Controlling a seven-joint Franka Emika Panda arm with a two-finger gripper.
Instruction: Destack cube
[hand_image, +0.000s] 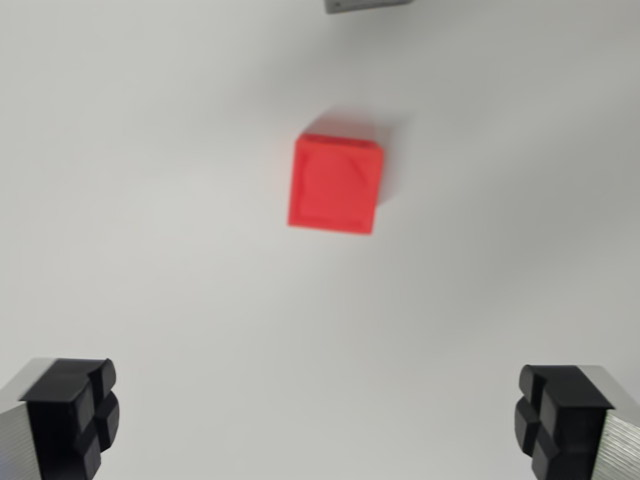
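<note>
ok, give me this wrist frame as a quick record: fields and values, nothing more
view: wrist camera, looking down
surface: plain white table
cube: red cube, above centre of frame, slightly blurred
stack: cannot tell from above whether another cube sits under it
gripper: open, black fingertips at the bottom corners, nothing between them
contact: none, cube apart from the fingers
other: grey object cut off at the top edge, unidentifiable
</note>
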